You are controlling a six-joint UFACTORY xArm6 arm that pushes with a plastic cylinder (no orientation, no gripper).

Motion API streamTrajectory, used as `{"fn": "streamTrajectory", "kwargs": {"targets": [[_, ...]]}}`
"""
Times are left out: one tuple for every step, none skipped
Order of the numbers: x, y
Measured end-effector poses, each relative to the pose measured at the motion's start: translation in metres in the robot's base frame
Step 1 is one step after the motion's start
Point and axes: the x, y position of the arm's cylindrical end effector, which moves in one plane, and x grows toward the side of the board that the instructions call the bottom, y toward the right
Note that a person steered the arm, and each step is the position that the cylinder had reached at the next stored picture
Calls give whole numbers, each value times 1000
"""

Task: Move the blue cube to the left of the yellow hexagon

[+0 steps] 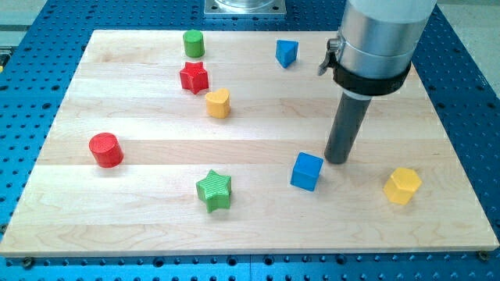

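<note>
My tip (337, 160) rests on the wooden table (258, 226) just to the right of the blue cube (307, 171) and slightly farther back, very close to the cube's upper right corner; whether it touches the cube I cannot tell. The arm carries no gripper, only this dark rod, so nothing opens, closes or holds.

The blue cube sits on the near right part of the table, to the left of the yellow hexagon (402, 185), with a clear gap between the two. The hexagon lies near the table's right edge, a little nearer than the cube.

Left of the cube, on the near side, is a green star (214, 190). A red cylinder (105, 150) stands at the left. On the far side are a green cylinder (194, 43), a red star (194, 77), a yellow heart (218, 103) and a blue triangular block (286, 53).
</note>
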Motion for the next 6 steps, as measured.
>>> {"fn": "streamTrajectory", "kwargs": {"targets": [[-5,-56],[23,-89],[59,-67],[63,-20],[25,-37],[39,9]]}}
